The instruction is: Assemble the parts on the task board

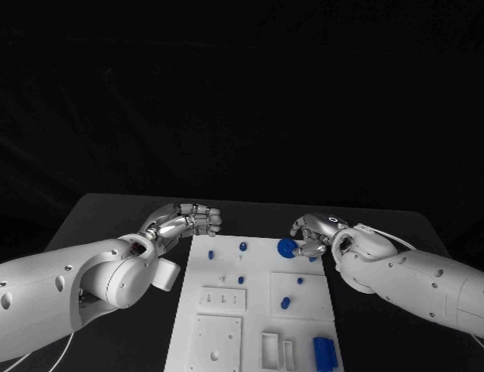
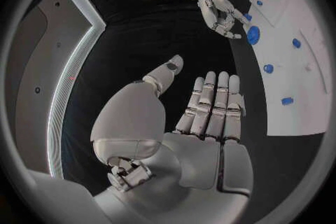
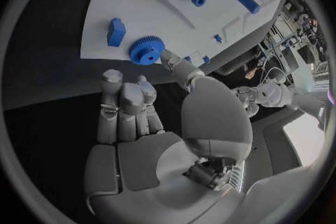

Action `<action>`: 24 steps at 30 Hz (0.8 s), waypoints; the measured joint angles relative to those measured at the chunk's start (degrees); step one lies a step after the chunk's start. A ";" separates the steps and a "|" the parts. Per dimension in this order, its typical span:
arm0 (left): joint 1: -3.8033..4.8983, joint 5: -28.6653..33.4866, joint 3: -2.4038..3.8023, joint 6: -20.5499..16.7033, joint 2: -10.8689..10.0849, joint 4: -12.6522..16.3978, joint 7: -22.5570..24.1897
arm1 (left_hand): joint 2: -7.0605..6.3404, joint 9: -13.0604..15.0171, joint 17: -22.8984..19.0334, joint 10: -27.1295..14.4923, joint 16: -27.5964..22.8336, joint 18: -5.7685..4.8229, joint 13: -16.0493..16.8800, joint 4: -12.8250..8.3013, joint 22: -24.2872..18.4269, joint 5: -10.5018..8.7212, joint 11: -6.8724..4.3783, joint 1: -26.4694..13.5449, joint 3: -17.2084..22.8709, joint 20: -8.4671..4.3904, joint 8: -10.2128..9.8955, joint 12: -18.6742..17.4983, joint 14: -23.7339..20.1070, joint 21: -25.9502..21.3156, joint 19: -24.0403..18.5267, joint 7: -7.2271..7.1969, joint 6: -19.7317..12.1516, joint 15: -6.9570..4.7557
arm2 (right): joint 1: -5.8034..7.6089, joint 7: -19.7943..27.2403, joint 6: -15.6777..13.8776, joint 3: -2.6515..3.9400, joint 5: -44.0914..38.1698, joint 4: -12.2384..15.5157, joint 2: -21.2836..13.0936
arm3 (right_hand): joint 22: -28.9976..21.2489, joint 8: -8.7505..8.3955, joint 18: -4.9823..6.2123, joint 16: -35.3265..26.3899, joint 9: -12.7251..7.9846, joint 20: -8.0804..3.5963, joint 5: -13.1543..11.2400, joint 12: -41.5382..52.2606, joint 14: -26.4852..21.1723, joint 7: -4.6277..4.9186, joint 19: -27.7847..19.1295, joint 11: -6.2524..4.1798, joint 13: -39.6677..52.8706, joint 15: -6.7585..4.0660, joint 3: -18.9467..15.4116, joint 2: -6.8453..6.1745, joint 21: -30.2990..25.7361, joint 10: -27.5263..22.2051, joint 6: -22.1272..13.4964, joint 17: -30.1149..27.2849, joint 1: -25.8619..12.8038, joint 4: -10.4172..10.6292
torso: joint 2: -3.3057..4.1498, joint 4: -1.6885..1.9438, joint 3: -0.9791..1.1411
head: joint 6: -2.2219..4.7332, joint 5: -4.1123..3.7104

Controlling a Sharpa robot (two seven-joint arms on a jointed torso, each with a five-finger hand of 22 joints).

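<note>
We found the right robot hand (image 1: 315, 235) touching the blue gear (image 1: 287, 248) at the task board (image 1: 226, 267) edge beside it, grasp uncertain, presumably for seating; left robot hand (image 1: 183, 221) partly open, empty.

Dim head view, black bkgd, wrist views fisheye-warped w/ dark rims, board (image 1: 254, 310) brightly lit

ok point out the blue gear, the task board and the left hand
blue gear (image 3: 145, 50), right wrist view, on its toothed face
task board (image 1: 203, 310), head view, on a bare white stretch
left hand (image 2: 210, 106), left wrist view, on the fingers' middle
</note>
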 measured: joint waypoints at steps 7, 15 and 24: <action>0.00 -0.12 -0.01 0.00 0.01 -0.09 -0.01 | 0.00 0.00 0.00 0.00 0.00 0.00 0.00 0.00 0.00 0.00 0.00 0.00 0.00 0.00 0.00 0.00 0.00 0.00 0.00 0.00 0.00 0.00 | -0.51 0.17 0.03 -0.20 -0.05 -1.44 1.25 | 0.00 0.00 -0.61 0.00 0.00 -0.04 -0.26 0.00 -0.01 -0.06 -0.03 0.00 0.32 0.01 0.18 0.22 0.58 0.00 -0.13 0.28 0.22 -0.18 | 0.08 0.11 -0.03 | -0.14 -0.01; 0.00 -0.19 -0.01 0.01 0.11 -0.24 -0.03 | 0.00 0.00 0.00 0.00 0.00 -0.01 0.00 0.00 -0.01 0.00 0.00 0.00 0.00 0.00 0.00 -0.24 0.00 0.00 0.00 0.00 0.00 0.00 | -0.68 0.19 0.21 -0.47 -0.06 -2.50 2.22 | 0.00 0.00 -0.61 0.23 0.00 -0.04 -1.15 0.28 0.00 -0.07 -0.03 0.00 0.69 0.01 0.40 0.55 1.21 0.00 -0.14 0.53 0.06 -0.40 | 0.08 0.10 -0.07 | -0.42 -0.03; 0.00 -0.23 -0.01 0.03 0.30 -0.40 -0.04 | 0.21 0.00 0.01 0.00 0.00 0.00 0.00 0.00 -0.02 0.00 0.00 -0.21 0.00 0.00 0.00 -0.24 0.00 0.00 0.00 0.00 0.00 0.00 | -0.81 0.16 0.38 -0.61 -0.18 -4.06 3.08 | 0.00 0.00 -0.84 0.23 0.02 -0.33 -3.57 0.61 0.00 -0.17 -0.32 -0.15 1.02 0.00 1.97 1.30 2.01 0.14 -0.23 0.93 0.24 0.16 | 0.07 0.07 -0.08 | -0.66 -0.08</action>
